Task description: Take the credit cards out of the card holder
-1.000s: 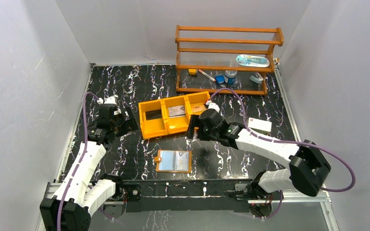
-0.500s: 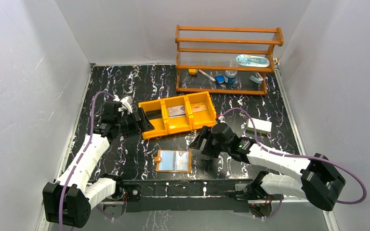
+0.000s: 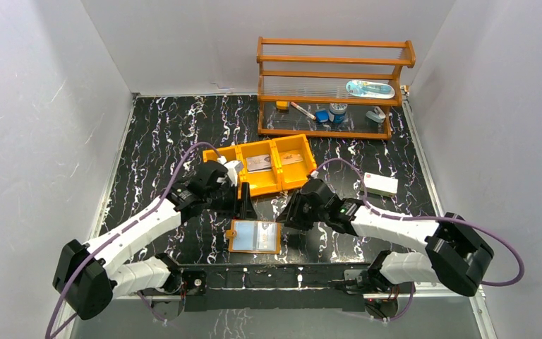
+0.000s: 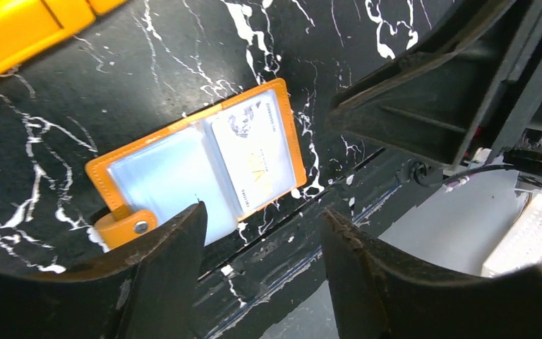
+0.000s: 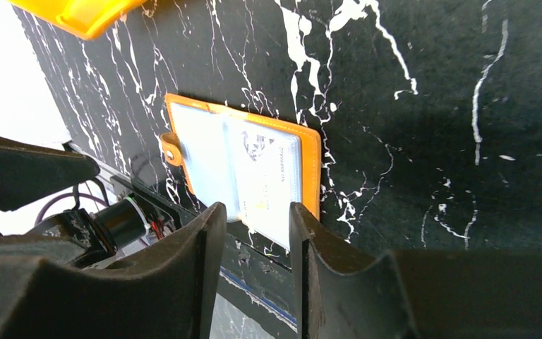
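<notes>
Card holder (image 3: 254, 236) lying open flat near the surface's (image 3: 169, 134) near edge, pale card (image 4: 257, 159) in one pocket, left jaws and right jaws parted, empty, flanking it, bare strip before the orange tray (image 3: 282, 185).

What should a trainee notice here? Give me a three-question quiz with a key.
1. True or false: the card holder lies open on the table.
2. Seen from above, the holder's snap tab is at its: A) left edge B) right edge C) far edge.
3. What do the left gripper and the right gripper hold?

Key: 1 true; 2 A; 3 nothing, both are open and empty.
</notes>
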Controlling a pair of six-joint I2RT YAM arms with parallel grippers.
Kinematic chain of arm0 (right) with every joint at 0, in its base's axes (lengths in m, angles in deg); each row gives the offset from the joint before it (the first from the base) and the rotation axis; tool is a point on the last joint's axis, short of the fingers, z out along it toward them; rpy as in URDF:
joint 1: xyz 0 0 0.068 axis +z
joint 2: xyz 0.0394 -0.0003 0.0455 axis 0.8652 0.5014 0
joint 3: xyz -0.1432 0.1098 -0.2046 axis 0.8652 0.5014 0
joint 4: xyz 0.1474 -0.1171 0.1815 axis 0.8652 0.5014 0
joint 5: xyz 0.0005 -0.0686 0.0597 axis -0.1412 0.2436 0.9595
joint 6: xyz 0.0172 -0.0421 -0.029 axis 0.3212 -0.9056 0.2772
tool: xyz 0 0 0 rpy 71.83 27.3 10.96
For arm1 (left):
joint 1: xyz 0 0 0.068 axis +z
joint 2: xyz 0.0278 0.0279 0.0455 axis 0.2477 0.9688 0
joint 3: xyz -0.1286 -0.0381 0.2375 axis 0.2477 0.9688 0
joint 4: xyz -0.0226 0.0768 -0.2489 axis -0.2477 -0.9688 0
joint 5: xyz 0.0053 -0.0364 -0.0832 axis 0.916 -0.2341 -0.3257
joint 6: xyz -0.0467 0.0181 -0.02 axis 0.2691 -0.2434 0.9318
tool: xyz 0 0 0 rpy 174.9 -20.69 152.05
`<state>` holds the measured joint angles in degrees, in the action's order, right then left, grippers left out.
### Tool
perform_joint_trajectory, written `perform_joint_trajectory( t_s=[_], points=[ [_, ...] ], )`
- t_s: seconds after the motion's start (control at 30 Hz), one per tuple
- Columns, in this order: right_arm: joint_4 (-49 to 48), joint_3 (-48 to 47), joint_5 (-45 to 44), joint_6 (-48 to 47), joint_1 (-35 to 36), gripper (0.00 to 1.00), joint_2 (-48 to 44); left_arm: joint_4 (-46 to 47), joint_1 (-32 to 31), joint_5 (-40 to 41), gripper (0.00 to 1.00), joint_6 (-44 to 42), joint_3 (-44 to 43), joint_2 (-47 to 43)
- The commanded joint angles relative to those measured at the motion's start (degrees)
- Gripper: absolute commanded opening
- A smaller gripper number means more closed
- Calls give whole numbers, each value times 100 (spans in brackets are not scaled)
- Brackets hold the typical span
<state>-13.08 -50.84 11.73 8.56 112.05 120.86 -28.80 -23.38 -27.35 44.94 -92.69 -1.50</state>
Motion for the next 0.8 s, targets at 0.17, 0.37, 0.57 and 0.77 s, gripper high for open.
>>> perform_joint_trajectory(
  t_s=[0.17, 0.37, 0.57, 0.77],
  points=[
    [-438, -383, 330, -18, 379, 40, 602, 542, -604, 115, 51, 344, 104, 446],
    [-483, -507, 555, -57, 428, 39, 996, 659, -674, -210, 46, 354, 236, 795],
    [-464, -444, 535, 7, 434, 39, 1196, 797, -713, -430, 43, 438, 288, 1036],
    [-399, -343, 590, 164, 432, 37, 1469, 887, -746, -611, 41, 432, 267, 1296]
  ],
)
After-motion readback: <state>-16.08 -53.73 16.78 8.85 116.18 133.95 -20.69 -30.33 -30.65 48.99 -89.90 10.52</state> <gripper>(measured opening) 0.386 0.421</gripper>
